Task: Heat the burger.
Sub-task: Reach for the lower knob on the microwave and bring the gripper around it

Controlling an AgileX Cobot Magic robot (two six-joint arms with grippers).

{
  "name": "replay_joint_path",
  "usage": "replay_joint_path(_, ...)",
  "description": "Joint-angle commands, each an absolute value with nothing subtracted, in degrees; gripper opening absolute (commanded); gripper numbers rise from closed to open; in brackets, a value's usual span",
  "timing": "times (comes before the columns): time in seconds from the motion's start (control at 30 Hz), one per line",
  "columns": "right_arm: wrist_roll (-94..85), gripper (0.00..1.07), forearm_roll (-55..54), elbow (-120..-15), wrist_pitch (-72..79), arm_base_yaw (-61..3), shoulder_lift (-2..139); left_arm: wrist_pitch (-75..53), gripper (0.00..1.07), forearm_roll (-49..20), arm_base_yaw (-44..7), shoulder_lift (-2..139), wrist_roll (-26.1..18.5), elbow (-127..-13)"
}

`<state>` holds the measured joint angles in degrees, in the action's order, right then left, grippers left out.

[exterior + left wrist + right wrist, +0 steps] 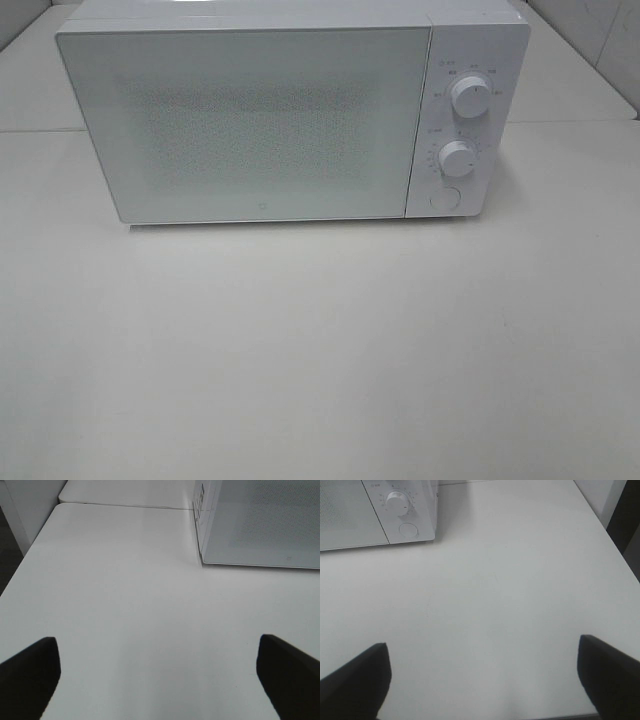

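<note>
microwave (250, 120): closed, 12 o'clock on surface (320, 360) | left hand (159, 674): spread wide, empty | right hand (482, 678): spread wide, empty

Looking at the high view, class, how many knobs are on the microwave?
2, both on the microwave panel right of the door: the upper knob near the top, the lower knob under it, above a round button. None seem hidden.

White table (320, 380), abutting second tabletop (125, 492), possibly dark floor (6, 565) beyond its edge.
</note>
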<state>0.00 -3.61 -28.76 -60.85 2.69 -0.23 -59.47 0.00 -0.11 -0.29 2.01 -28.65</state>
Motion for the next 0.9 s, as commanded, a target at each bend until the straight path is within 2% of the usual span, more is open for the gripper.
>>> replay_joint_path(0.03,0.0,0.97,-3.4,-28.7,-60.4,2.7,-1.3,-59.3,1.02,0.0,0.0,-1.5,2.2,-28.5)
replay_joint_path(0.27,0.0,0.97,-3.6,-28.9,-60.1,2.7,-0.5,-59.3,1.02,0.0,0.0,-1.5,2.2,-28.5)
replay_joint_path(0.37,-0.4,0.97,-4.9,-30.4,-55.5,2.7,1.5,-59.3,1.02,0.0,0.0,-1.5,2.2,-28.5)
replay_joint_path(0.5,-3.4,0.97,-7.3,-31.3,-40.6,2.7,8.5,-59.3,1.02,0.0,0.0,-1.5,2.2,-28.5)
replay_joint_path(0.67,-8.0,0.97,-8.0,-31.2,-31.1,2.7,14.5,-59.3,1.02,0.0,0.0,-1.5,2.2,-28.5)
replay_joint_path(0.83,-14.0,0.97,-7.9,-27.5,-16.8,2.7,20.9,-59.3,1.02,0.0,0.0,-1.5,2.2,-28.5)
replay_joint_path(0.9,-14.1,0.97,-7.9,-24.2,-6.1,2.7,25.0,-59.3,1.02,0.0,0.0,-1.5,2.2,-28.5)
